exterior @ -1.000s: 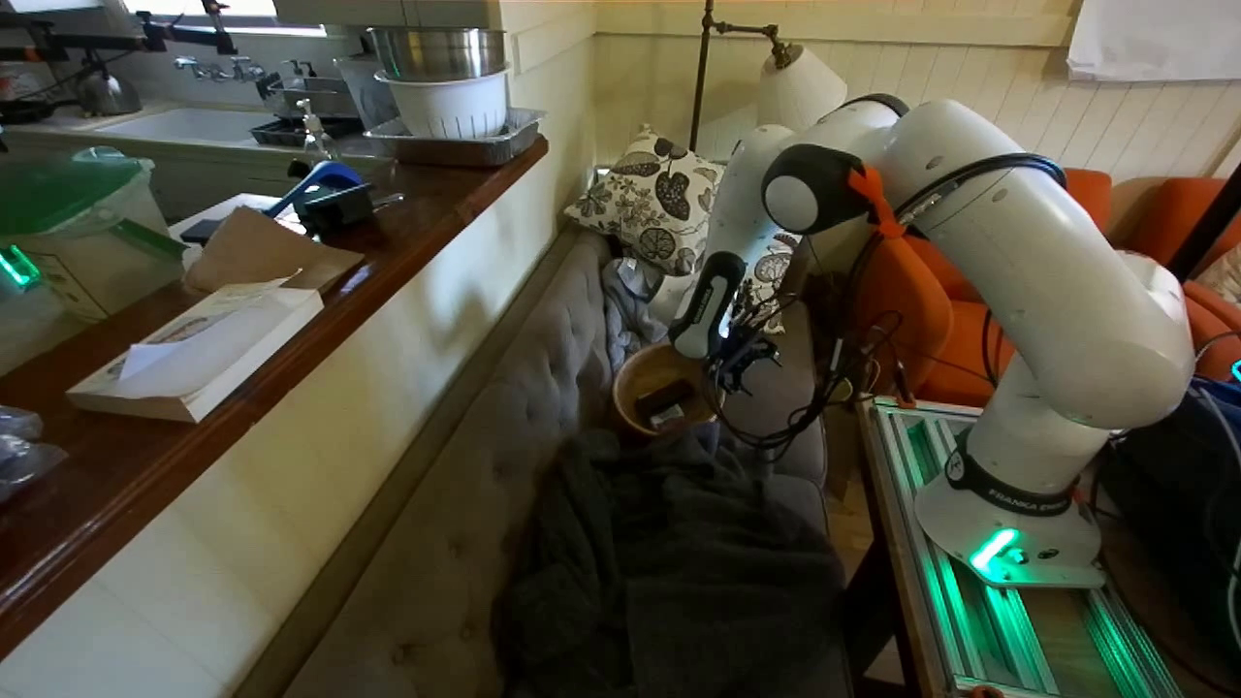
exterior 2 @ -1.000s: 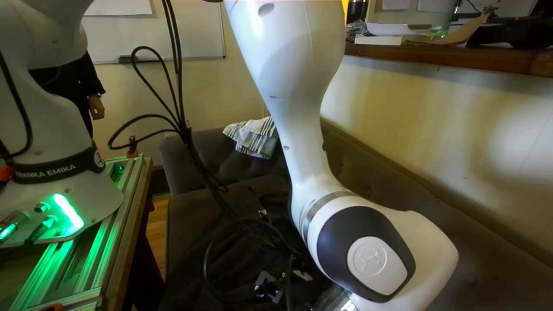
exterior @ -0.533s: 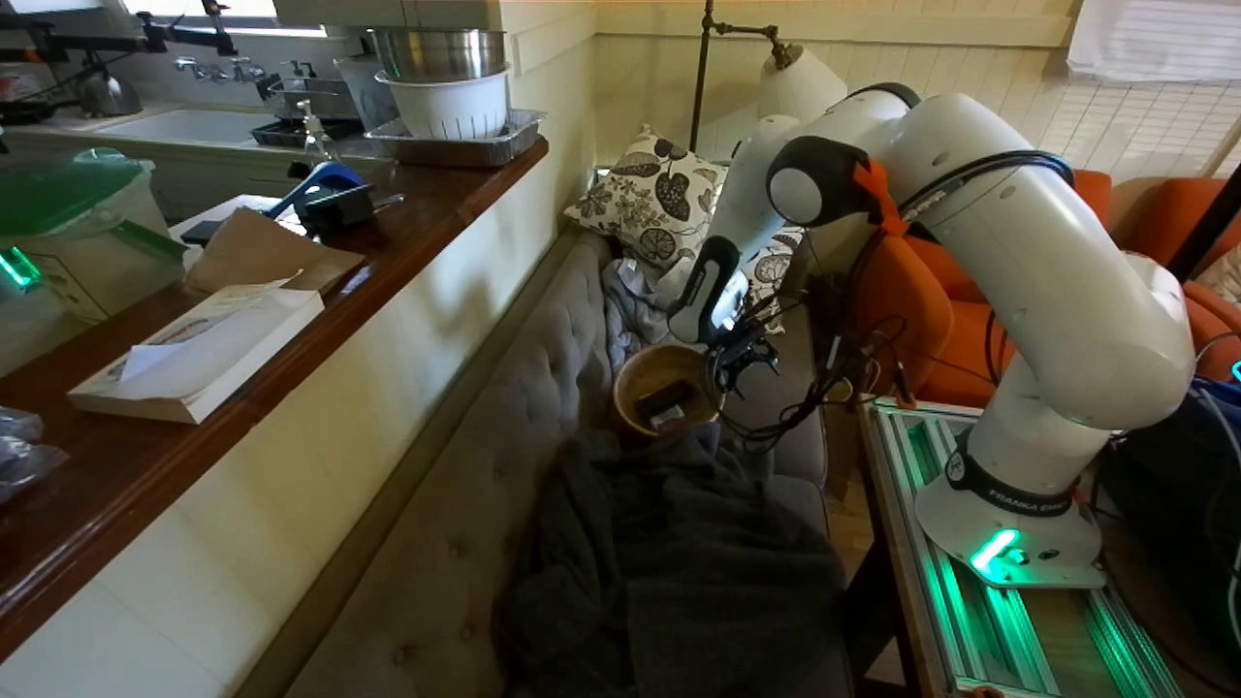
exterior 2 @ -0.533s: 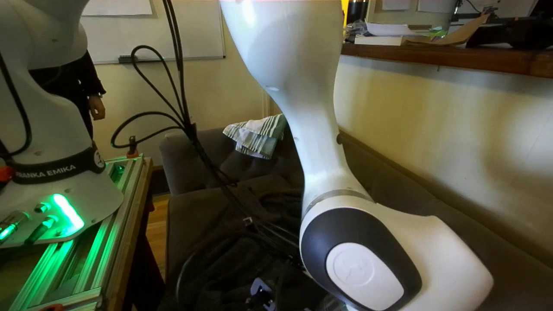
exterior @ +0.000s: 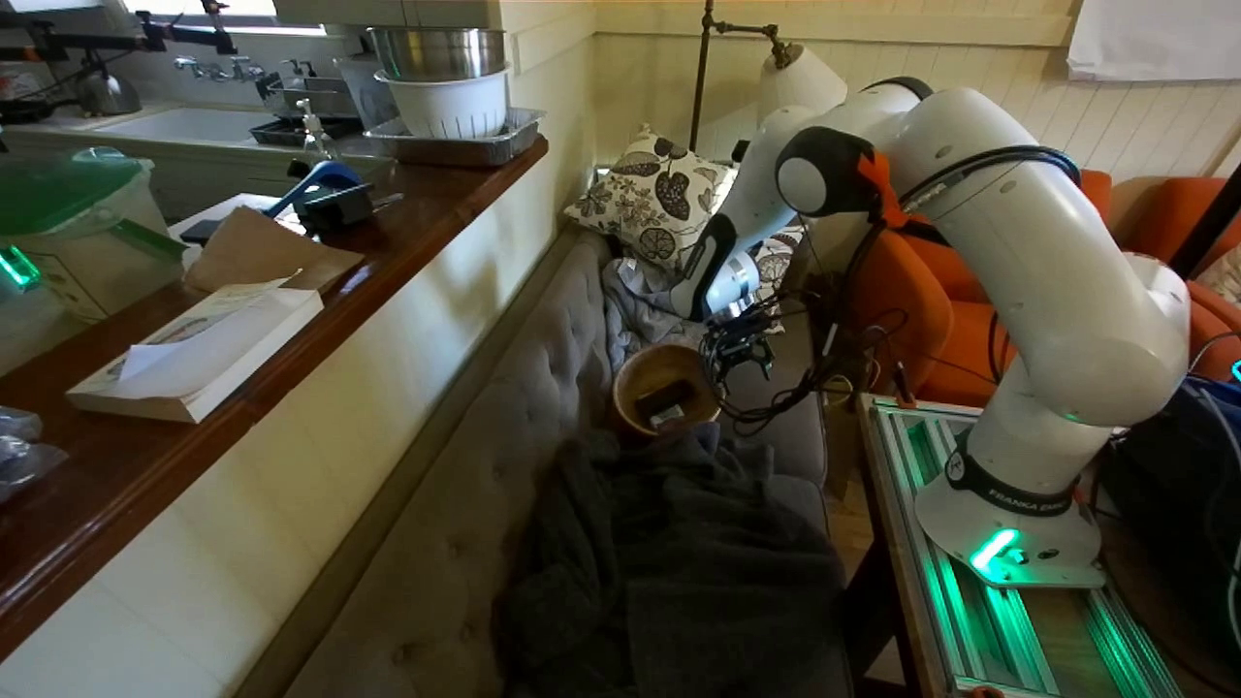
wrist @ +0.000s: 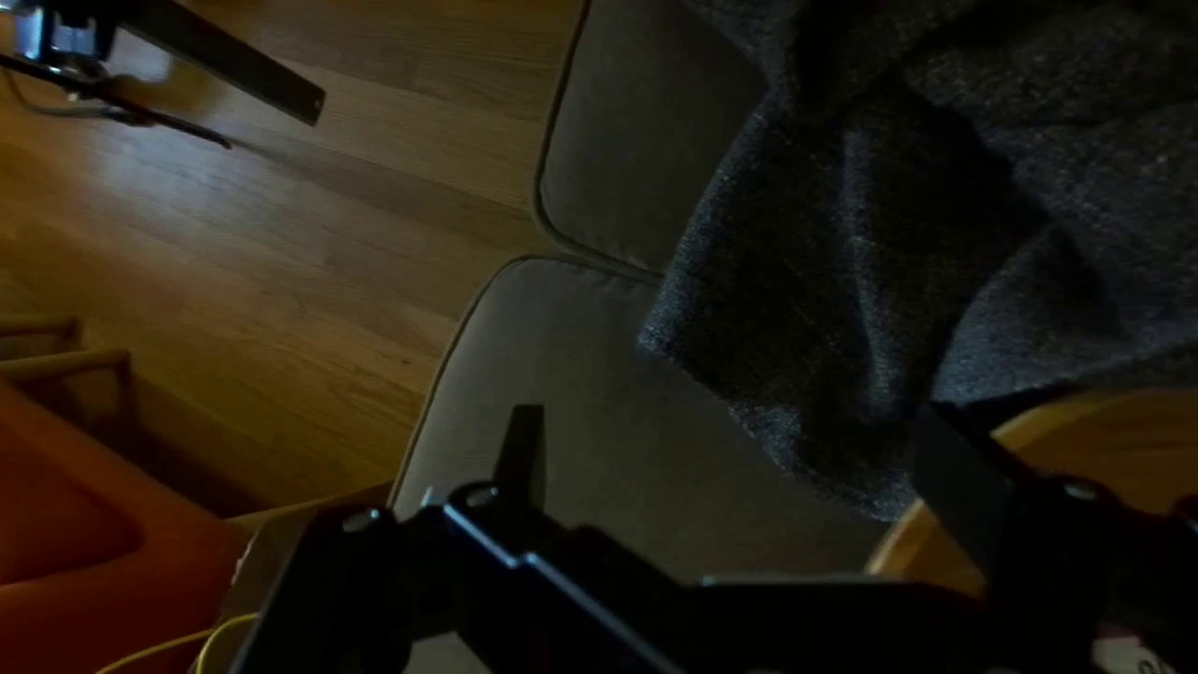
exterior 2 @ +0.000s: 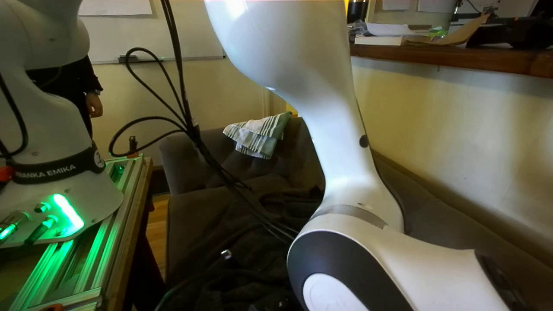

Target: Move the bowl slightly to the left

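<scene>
Gripper point(wrist: 726, 421) spread wide and released, with fingers point(wrist: 520, 459) far apart and bare seat cushion point(wrist: 599, 374) and the corner of a dark grey blanket point(wrist: 824, 318) showing between them in the wrist view. Just beside and below the gripper in an exterior view, upright on a tufted grey sofa point(exterior: 504, 427) near the backrest: the round golden-brown bowl point(exterior: 645, 376). Holds a dark brown block-like object point(exterior: 665, 398) and a small item with a white label point(exterior: 668, 417). Shows in the wrist view only as stretches of rim and inner wall, partly covered by the finger at right; cannot tell, in so dark a view, whether touching that finger or only beneath it.

Close around the gripper, loops of black cable point(exterior: 797, 396); above, the bent white Franka arm point(exterior: 1028, 262). Nearer the camera than the gripper, the blanket's main spread over the seat. Past the gripper, a patterned pillow point(exterior: 669, 184) and a crumpled light grey cloth point(exterior: 635, 305). On the gripper's side away from the bowl, a strip of wooden floor point(wrist: 281, 271) and an orange chair point(exterior: 892, 301). Well apart from the gripper, behind the sofa's backrest, a brown wooden counter point(exterior: 431, 208) bearing a metal pot point(exterior: 438, 53) stacked on a white colander point(exterior: 451, 107) in a foil tray point(exterior: 524, 124). Also well apart, in an exterior view, a striped towel point(exterior 2: 255, 136) draped over the sofa's end.
</scene>
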Robot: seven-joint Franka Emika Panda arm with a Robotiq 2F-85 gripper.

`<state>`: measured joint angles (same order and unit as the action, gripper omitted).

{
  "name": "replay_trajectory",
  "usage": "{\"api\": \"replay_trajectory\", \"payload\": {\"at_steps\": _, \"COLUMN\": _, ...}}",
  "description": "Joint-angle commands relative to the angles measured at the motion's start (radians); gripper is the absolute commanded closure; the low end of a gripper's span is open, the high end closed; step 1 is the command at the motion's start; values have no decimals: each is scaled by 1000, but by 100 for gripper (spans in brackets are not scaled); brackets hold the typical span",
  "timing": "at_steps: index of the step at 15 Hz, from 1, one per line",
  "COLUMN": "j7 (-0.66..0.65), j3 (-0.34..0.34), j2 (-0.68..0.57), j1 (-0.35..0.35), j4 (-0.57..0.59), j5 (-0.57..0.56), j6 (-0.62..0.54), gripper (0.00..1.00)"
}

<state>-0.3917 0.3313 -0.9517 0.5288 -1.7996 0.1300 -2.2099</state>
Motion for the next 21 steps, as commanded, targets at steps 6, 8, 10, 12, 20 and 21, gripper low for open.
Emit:
{"api": "replay_trajectory", "payload": {"at_steps": 6, "j7": -207, "j3": 43, "j2": -124, "j1": -168, "j4": 37, "j5": 104, "j6": -345, "gripper": 0}}
{"api": "replay_trajectory", "payload": {"at_steps": 8, "j7": -300, "j3": 68, "j2": -171, "j1": -192, "j4": 56, "j5": 122, "j6": -410, "gripper": 0}}
{"api": "replay_trajectory", "payload": {"at_steps": 10, "j7": -385, "j3": 92, "j2": -211, "j1": -205, "j4": 74, "j5": 141, "j6": -454, "gripper": 0}}
{"api": "replay_trajectory", "payload": {"at_steps": 12, "j7": -473, "j3": 126, "j2": -251, "j1": -212, "j4": 103, "j5": 151, "j6": -460, "gripper": 0}}
{"api": "replay_trajectory", "payload": {"at_steps": 20, "j7": -635, "j3": 166, "j2": -338, "j1": -189, "j4": 208, "j5": 110, "j6": -333, "gripper": 26}}
{"api": "replay_trajectory", "payload": {"at_steps": 21, "j7": -640, "j3": 164, "j2": -343, "j1": -187, "j4": 220, "j5": 107, "j6": -317, "gripper": 34}}
